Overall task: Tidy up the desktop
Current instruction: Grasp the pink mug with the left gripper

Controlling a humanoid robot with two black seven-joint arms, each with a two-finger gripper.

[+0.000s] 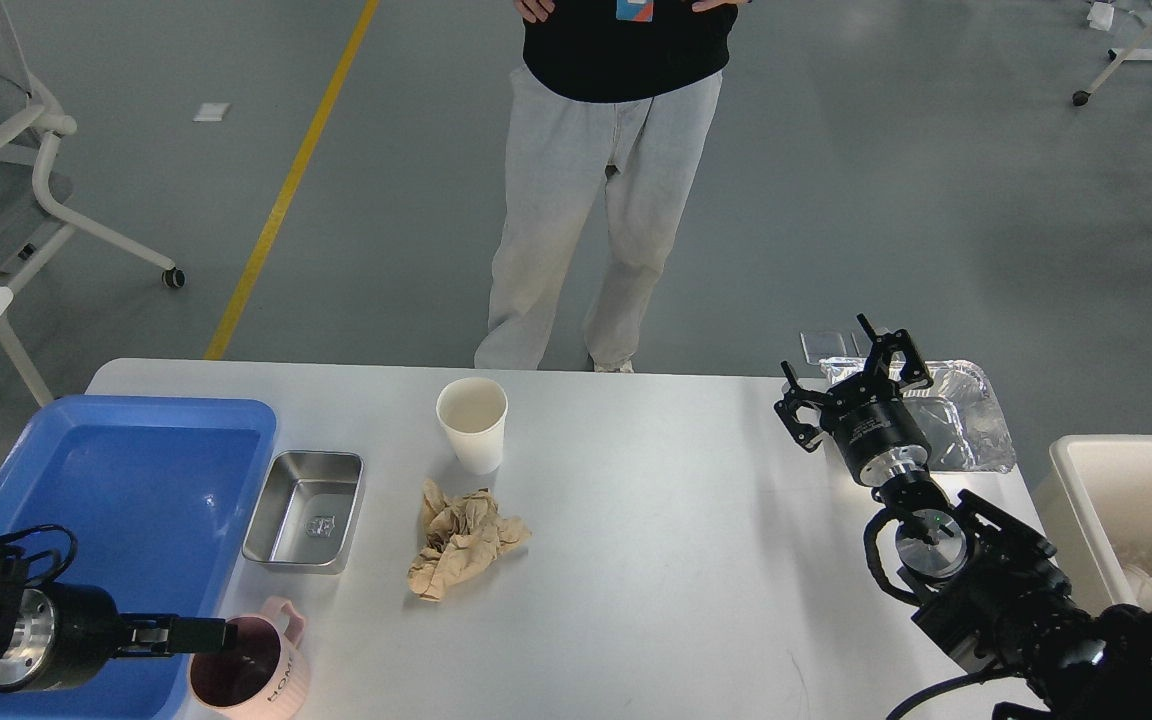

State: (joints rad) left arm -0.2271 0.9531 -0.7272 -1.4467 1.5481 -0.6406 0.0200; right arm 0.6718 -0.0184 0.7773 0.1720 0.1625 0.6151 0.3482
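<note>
So the desktop (656, 560) fills most of the lower view, with a blue tray (126, 470) at its left end. Then a steel pan (306, 497), crumpled brown paper (461, 540), a paper cup (473, 423) and a pink mug (248, 668). Left gripper (198, 634) pokes over the mug's rim; can't tell its fingers apart. Right gripper (851, 378) hovers spread wide beside foil (966, 420).

1 mug (241, 668), 1 cup (473, 424), 2 trays (116, 480) (304, 510)
</note>
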